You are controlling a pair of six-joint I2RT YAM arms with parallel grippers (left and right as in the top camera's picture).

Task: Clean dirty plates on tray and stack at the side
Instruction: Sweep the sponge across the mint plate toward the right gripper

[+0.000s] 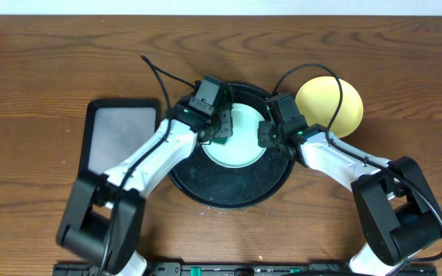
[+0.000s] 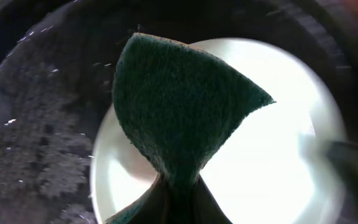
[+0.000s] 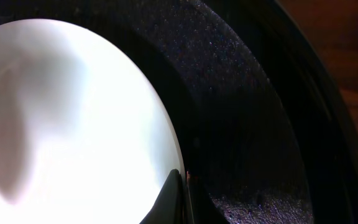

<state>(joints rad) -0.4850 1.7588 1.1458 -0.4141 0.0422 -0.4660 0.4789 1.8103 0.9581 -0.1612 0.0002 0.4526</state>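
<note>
On a brown wood-grain table (image 1: 37, 61), the round glossy black tray (image 1: 229, 195) holds a smooth pale mint plate (image 1: 240, 149); a pale yellow plate (image 1: 344, 103) lies on the table just beyond the tray's far right rim. The left gripper (image 1: 221, 132) pinches a fuzzy green sponge (image 2: 179, 106) over the mint plate, while the right gripper (image 1: 265, 136) is closed tight at its right rim.

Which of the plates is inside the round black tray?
The mint-blue plate, beneath the green sponge; the yellow plate rests outside the tray on the table.
</note>
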